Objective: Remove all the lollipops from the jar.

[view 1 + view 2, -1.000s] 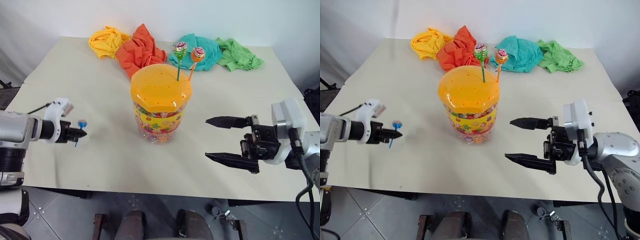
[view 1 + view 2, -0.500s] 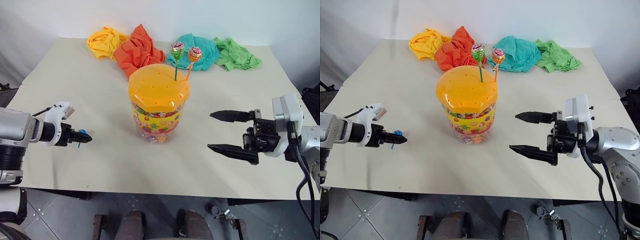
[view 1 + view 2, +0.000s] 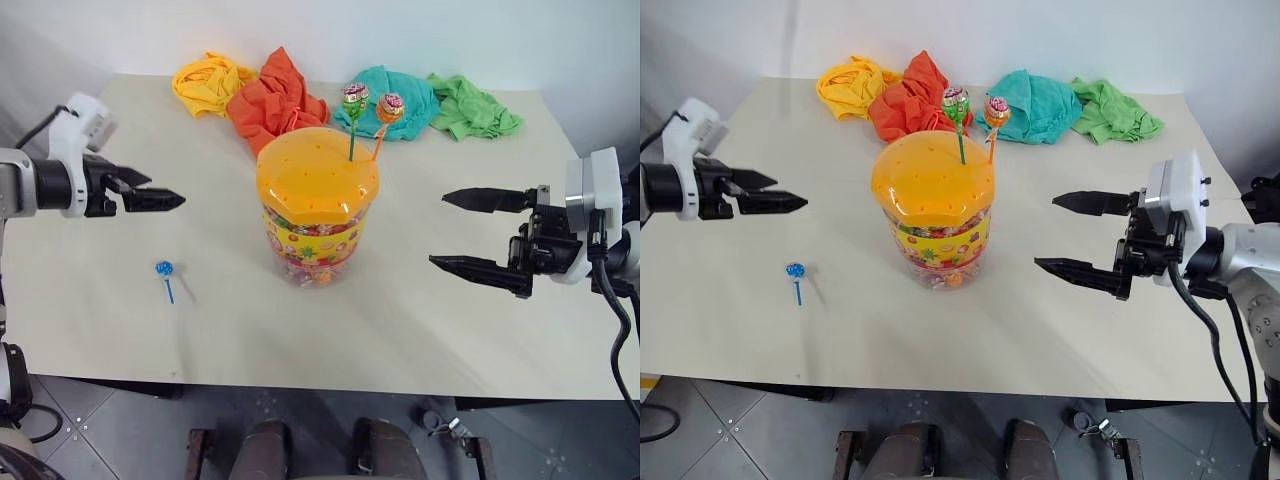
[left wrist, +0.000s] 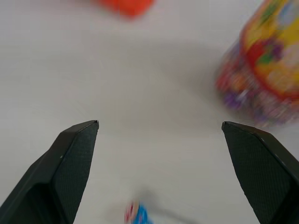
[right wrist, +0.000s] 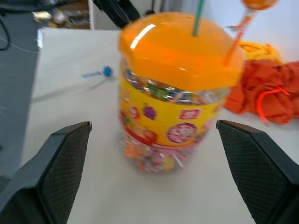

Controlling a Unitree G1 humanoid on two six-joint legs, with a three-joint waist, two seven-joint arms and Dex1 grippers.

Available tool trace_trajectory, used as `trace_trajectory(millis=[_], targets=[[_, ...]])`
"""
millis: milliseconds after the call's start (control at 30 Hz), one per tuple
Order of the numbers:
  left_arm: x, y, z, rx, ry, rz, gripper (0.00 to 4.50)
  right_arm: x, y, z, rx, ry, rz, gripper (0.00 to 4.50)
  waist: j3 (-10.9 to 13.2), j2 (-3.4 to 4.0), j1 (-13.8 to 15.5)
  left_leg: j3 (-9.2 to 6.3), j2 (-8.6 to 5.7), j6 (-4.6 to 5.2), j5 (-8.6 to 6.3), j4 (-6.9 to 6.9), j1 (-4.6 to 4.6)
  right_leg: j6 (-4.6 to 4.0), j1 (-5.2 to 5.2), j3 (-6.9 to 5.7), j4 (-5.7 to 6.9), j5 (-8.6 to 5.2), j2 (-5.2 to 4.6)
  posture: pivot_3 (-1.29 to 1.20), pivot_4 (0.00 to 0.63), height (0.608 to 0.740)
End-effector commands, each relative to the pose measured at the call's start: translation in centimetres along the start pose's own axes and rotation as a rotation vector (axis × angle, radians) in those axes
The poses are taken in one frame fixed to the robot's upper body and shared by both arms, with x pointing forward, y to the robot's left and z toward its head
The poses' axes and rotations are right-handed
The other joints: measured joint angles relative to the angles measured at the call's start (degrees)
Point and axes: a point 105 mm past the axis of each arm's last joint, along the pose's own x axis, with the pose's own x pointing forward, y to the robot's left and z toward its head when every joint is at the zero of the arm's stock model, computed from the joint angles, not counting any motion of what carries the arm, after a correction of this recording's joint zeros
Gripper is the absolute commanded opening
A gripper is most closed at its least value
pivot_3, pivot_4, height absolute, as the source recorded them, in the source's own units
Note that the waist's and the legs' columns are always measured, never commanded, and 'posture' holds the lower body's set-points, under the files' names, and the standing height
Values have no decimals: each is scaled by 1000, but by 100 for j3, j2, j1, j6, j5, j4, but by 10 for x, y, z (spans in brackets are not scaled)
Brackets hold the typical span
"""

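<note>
Left eye view: jar (image 3: 317, 208) stands mid-table with green-stick lollipop (image 3: 355, 100) and orange lollipop (image 3: 390, 108) upright in its lid; blue lollipop (image 3: 165, 272) lies on table (image 3: 420, 330); left gripper (image 3: 160, 192) and right gripper (image 3: 472, 232) both spread, empty

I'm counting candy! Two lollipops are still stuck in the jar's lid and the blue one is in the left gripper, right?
Not quite. The left eye view shows the blue lollipop lying on the table; the left gripper is open above it. Two lollipops do stand in the jar.

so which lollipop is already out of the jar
The blue lollipop, lying on the table; the other two stand in the jar lid.
</note>
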Motion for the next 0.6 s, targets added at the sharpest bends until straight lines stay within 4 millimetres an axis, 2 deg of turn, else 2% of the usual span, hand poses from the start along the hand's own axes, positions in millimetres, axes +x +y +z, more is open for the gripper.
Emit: trace_trajectory(millis=[33,100,267,433,600], targets=[[-19,-20,43,167,-335,-195,4486,-5,-12,22,-51,2,-73,4500,0,0,-1,0,0,0,0,1,-1,0,-1,0,0,0,0,0,150,740],[-24,-26,46,220,-449,-286,4486,-2,-15,28,-44,-2,-76,4500,0,0,-7,3,0,0,0,1,-1,0,-2,0,-1,0,0,0,150,740],[-35,-44,40,295,-575,-508,4486,9,-26,35,-45,-11,-90,4500,0,0,-20,10,0,0,0,0,-2,0,-5,1,2,0,0,0,150,740],[-38,-56,22,307,-546,-662,4486,29,-36,31,2,-20,-57,4500,0,0,-64,11,0,0,0,1,-2,0,-10,4,7,0,0,0,150,740],[-33,-62,7,336,-486,-700,4486,50,-52,25,43,-49,-42,4500,0,0,-136,19,-1,0,0,2,-13,0,-37,15,29,0,-1,0,150,740]])
